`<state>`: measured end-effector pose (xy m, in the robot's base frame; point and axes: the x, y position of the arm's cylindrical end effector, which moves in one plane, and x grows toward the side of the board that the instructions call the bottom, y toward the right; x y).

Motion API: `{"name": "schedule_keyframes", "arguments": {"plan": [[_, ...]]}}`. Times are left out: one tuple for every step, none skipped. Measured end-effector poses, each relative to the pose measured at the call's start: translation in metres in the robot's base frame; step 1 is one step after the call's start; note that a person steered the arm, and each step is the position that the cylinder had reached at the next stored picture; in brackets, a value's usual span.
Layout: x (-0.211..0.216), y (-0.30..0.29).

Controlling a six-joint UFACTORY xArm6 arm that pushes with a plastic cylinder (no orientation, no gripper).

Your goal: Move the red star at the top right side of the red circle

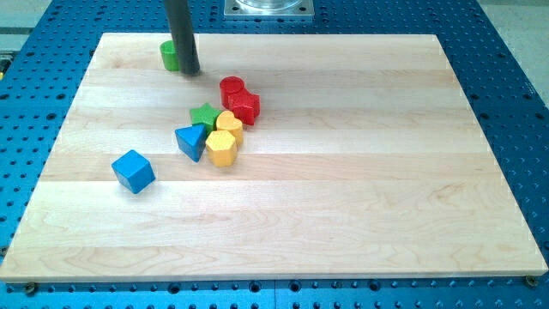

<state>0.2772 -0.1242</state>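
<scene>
The arm carries no claw, so no spread or pinched state applies: it ends in a straight dark rod that enters from the view's top. The tip [190, 72] rests on the desk [360, 189] near its top-left region, holding nothing.

Block positions:

1. A green block [170, 56], shape not clear because the rod partly covers it, sits directly against the left side of the rod, at the tip.
2. The red circle [231, 87] lies to the lower right of the tip, a short way apart from it.
3. The red star [244, 107] touches the red circle on that block's lower right side. It is not at the circle's top right.
4. A green star [204, 115] lies to the left of the red star, just below and left of the red circle.
5. Two yellow blocks sit below the red star: the upper one [229, 124], and a yellow hexagon [222, 148] touching it from below.
6. A blue triangle [192, 141] touches the yellow hexagon on its left and sits below the green star.
7. A blue cube [133, 170] stands alone, well apart to the lower left of the cluster.

The tip contacts no red block.
</scene>
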Motion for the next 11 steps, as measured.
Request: {"name": "schedule_keyframes", "arguments": {"plan": [[-0.008,-0.054],[-0.001,-0.084],[0.029,-0.136],[0.052,-0.049],[0.103,0.036],[0.122,0.117],[0.119,0.166],[0.129,0.218],[0.07,0.175],[0.021,0.14],[0.073,0.137]]}}
